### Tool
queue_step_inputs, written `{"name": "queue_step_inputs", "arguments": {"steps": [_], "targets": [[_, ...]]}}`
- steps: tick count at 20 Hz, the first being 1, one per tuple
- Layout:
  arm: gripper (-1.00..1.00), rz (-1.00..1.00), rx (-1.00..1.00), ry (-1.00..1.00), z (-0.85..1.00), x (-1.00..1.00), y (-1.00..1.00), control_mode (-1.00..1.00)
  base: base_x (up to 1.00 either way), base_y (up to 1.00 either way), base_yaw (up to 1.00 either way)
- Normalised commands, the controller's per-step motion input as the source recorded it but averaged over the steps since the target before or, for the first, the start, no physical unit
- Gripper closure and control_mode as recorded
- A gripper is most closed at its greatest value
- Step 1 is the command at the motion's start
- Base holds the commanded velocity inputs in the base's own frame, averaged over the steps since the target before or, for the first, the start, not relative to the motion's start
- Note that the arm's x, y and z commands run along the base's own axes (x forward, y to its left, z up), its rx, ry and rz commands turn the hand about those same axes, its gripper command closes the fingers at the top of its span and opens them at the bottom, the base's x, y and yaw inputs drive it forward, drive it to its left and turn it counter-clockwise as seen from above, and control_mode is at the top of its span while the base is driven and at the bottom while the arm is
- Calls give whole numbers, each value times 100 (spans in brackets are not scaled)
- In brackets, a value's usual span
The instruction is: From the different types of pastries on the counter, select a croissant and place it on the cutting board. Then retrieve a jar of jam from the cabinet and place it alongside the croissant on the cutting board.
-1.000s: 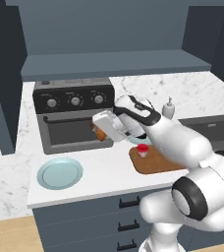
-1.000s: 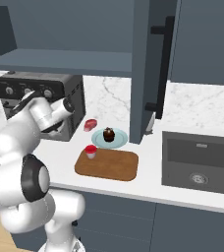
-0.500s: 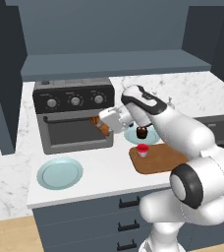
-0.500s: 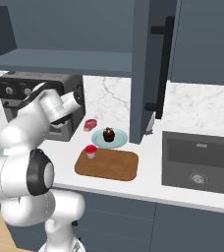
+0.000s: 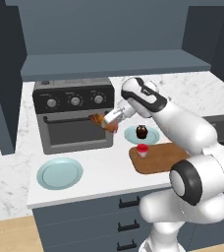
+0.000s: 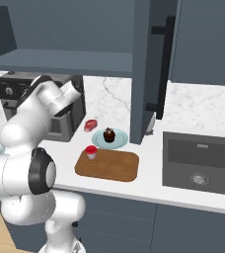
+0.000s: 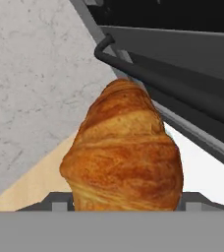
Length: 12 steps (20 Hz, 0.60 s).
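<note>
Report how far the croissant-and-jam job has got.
Done: the jar of jam already stands on the cutting board, near its left end. In hand: the pincer is shut on the croissant, held in the air in front of the toaster oven. Left: carry the croissant over and set it on the board beside the jar. The cupcake sits on its blue plate.

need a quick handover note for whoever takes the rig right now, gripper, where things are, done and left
Gripper: shut on the croissant, held in the air in front of the toaster oven, off the counter.
Cutting board: on the counter, with the jar of jam standing at its corner nearest the oven.
Cupcake: on the blue plate behind the board.
Done: croissant picked up, jam on the board.
Left: carry the croissant over and set it on the bare board beside the jam.
</note>
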Motion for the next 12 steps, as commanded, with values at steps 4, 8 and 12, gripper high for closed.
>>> {"name": "queue_step_inputs", "arguments": {"steps": [4, 8, 12], "targets": [[100, 34, -20, -37, 44, -9, -16, -100, 0, 0, 0], [100, 21, -17, -23, 14, -15, -25, -100, 0, 0, 0], [100, 12, -11, -15, 0, -13, -50, -100, 0, 0, 0]]}}
